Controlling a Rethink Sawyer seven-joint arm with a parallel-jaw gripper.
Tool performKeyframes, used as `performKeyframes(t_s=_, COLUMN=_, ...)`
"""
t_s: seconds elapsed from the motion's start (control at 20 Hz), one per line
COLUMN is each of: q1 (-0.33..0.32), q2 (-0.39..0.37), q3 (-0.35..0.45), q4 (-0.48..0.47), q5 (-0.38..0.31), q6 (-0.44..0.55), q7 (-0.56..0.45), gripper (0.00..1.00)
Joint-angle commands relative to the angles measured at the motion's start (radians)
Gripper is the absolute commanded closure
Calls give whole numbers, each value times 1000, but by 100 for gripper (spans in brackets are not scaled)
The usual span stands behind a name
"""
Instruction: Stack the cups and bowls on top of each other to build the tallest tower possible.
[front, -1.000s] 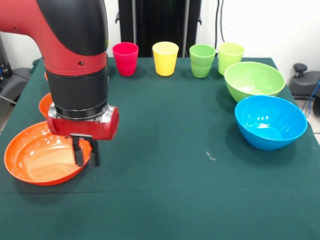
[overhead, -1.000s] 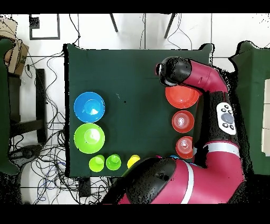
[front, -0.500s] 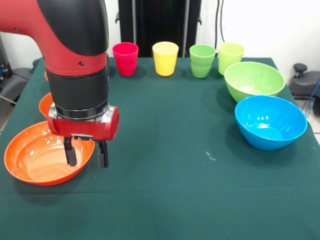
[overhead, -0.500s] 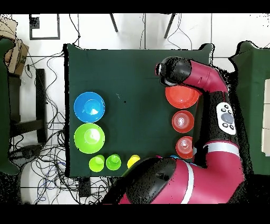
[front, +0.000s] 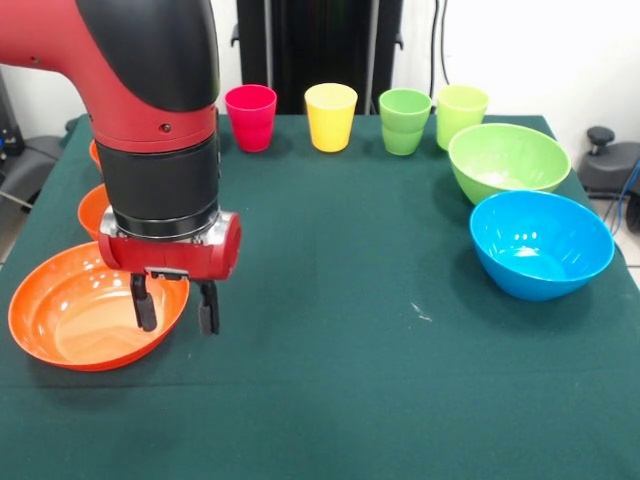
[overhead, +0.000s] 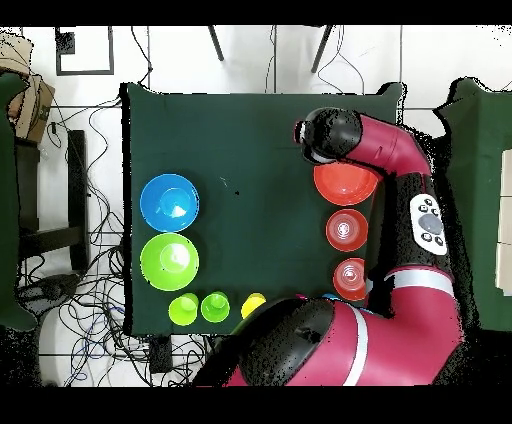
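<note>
My gripper (front: 177, 308) hangs open at the table's left, its fingers (front: 145, 305) in the air just in front of the right side of the wide orange bowl (front: 80, 322). In the overhead view the arm's wrist (overhead: 325, 135) covers the gripper beside that bowl (overhead: 350, 185). Two small orange bowls (overhead: 346, 229) (overhead: 352, 277) stand in line behind it, partly hidden by the arm in the front view. Pink (front: 250, 117), yellow (front: 330, 116), green (front: 404, 121) and light green (front: 460, 112) cups line the far edge. No tower is in view.
The lime green bowl (front: 508, 160) and the blue bowl (front: 540, 243) stand at the right side, one behind the other. A dark green cloth (front: 340, 300) covers the table. A small white speck (front: 420, 312) lies near its middle.
The gripper was shut in front of the wide orange bowl a second ago; it has opened since. The arm has barely shifted.
</note>
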Motion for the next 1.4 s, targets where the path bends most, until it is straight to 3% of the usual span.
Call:
performKeyframes(t_s=0.05, q1=-19, q2=-23, q3=74, q4=115, q5=-96, q6=-59, q7=-134, gripper=0)
performKeyframes(t_s=0.65, q1=-77, q2=-71, q3=80, q4=246, q5=-124, q6=-141, q7=-140, gripper=0)
performKeyframes(t_s=1.1, q1=-65, q2=19, q3=102, q4=166, q5=-153, q6=-182, q7=-101, gripper=0)
performKeyframes(t_s=1.4, q1=-35, q2=28, q3=86, q4=145, q5=-149, q6=-186, q7=-59, gripper=0)
